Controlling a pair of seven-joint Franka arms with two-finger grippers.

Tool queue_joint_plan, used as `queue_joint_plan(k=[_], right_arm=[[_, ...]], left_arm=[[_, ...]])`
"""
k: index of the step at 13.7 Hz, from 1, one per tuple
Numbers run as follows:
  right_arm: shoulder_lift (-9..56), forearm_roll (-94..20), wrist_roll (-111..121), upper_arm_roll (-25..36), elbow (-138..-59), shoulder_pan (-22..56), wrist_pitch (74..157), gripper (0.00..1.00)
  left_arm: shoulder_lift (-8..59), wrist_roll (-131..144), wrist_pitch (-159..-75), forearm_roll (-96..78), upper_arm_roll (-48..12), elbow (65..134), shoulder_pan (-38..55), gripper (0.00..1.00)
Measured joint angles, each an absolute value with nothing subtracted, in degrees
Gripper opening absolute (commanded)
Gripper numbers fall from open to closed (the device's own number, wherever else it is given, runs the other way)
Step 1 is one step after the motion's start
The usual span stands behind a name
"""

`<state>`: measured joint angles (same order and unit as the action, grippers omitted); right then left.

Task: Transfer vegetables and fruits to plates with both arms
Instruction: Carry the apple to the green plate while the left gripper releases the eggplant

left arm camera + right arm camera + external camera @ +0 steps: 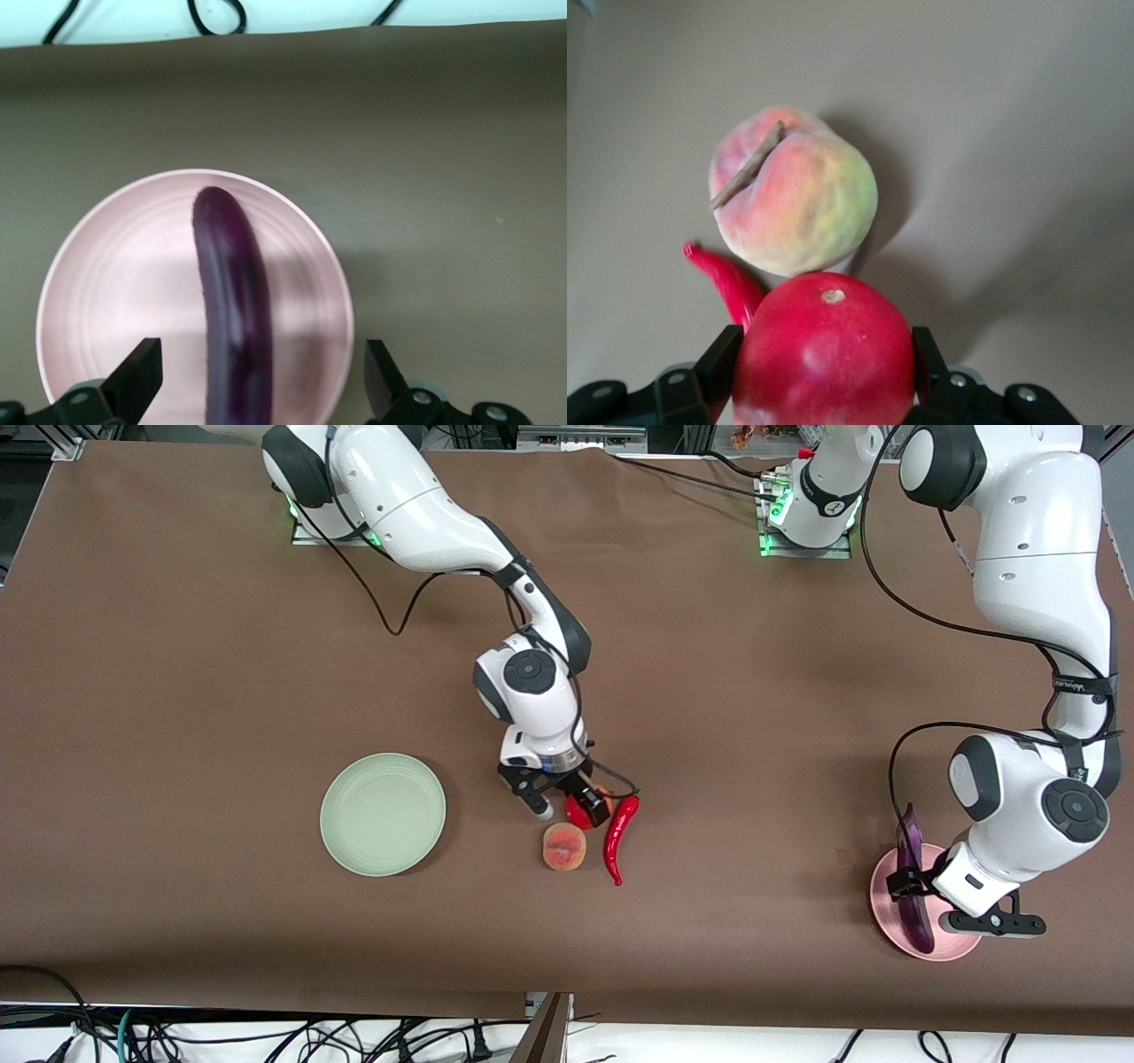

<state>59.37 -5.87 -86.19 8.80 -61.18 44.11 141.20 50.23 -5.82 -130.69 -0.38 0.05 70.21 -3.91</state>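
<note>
Your right claw [824,372] clamps the red fruit [824,350] at frame centre; left claw [261,376] spread apart over the eggplant [232,310] on the pink plate [115,292], lower corner.

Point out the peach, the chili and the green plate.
peach [563,847], front view, middle of its top.
chili [617,834], front view, middle of its red body.
green plate [383,814], front view, bare centre.

A brown matte covering [177,691] spreads over the whole tabletop, lit evenly from above with soft shadows. Along its edge nearest the front camera, a white strip [266,1036] carries tangled black cables [354,1041]. Metal framing [567,436] shows above the top edge.
</note>
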Motion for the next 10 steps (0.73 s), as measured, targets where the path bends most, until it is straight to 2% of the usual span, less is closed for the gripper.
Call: queue_joint_plan(k=[5,8,9,10], right_arm=[[50.64,-8.62,-67.09,5.75,-60.66,33.99,123.02,0.0],[48.36,-8.75,-49.7,5.79,-60.79,28.58,112.3,0.0],[48.24,-8.76,-44.69,5.78,-60.81,26.42,110.22,0.06],[48.24,-8.77,-40.88,5.76,-61.04,24.36,109.08,0.21]], left_arm=[[43.79,0.22,-118.18,-1.17,-0.78,68.47,-0.04,1.0],[42.88,7.61,-116.92,-1.44,-0.92,68.68,6.81,1.0],[43.11,11.07,-116.93,-1.97,-0.95,69.0,9.36,1.0],[43.56,14.94,-117.07,-2.42,-0.96,69.33,11.92,1.0]])
